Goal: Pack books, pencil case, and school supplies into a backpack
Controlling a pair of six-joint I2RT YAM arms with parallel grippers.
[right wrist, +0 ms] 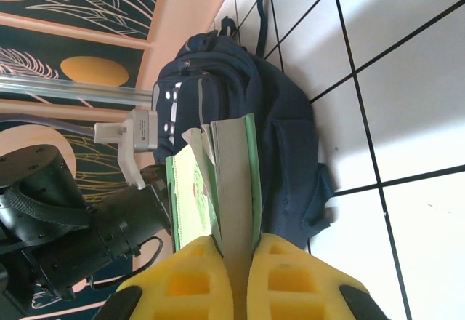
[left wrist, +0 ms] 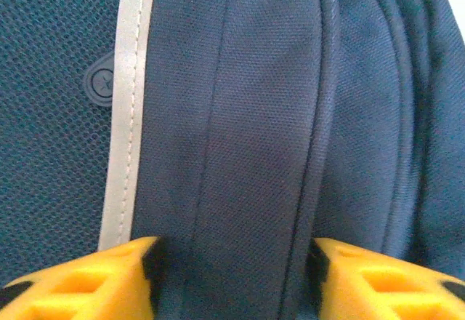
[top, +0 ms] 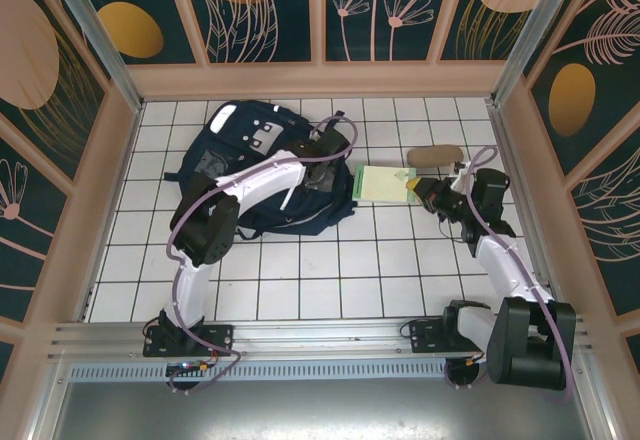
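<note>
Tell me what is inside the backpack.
Its contents are hidden under the outer navy fabric of the backpack; the left gripper stands open astride a fold. The pale green book is outside, clamped in the right gripper.

The counter (top: 300,270) is laid with white square tiles and dark grout lines, evenly lit. A pale wooden frame (top: 315,78) borders it on three sides. Behind the frame stand dark teal wall panels (top: 250,30) printed with peach leaf outlines and orange ovals. An aluminium rail (top: 320,342) runs along the near edge.
</note>
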